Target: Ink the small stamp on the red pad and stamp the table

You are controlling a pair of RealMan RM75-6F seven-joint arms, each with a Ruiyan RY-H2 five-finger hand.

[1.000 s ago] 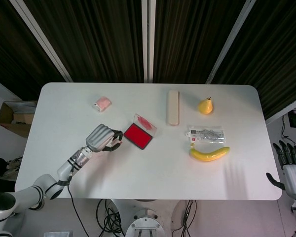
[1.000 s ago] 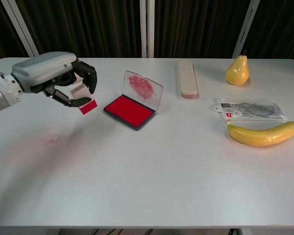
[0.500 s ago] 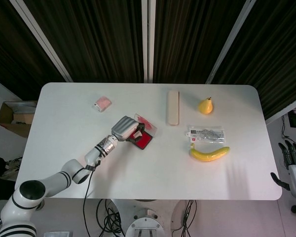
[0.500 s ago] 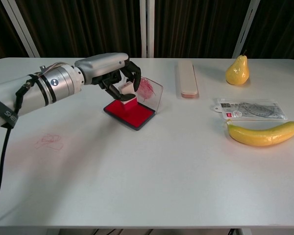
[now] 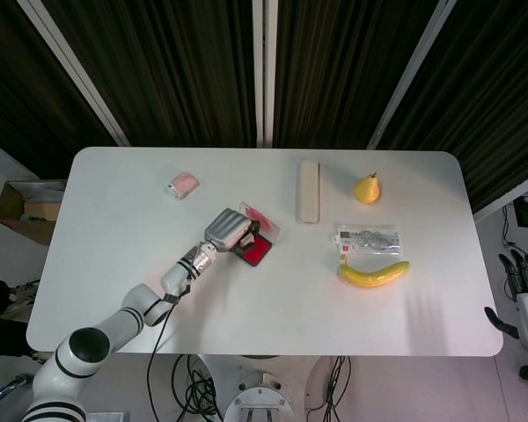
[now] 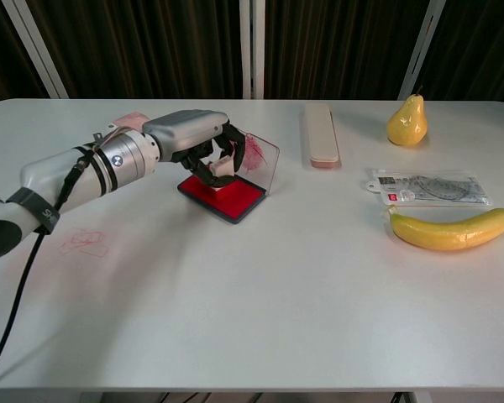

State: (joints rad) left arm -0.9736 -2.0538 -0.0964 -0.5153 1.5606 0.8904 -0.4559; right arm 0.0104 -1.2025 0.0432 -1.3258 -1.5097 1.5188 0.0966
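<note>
Mostly stamp (image 6: 226,170) under left robot hand (image 6: 200,147)

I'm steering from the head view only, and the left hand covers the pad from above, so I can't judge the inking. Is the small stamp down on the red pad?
Observer: In the chest view the left hand holds the small stamp with its lower end down on the red pad.
Operator: Is the pad's lid in the way?
Observer: No. The clear lid stands open behind the pad, ink-smeared, on the far side of the fingers.
Operator: Any marks on the table already?
Observer: Yes, a faint red print shows on the table near the left forearm.
</note>
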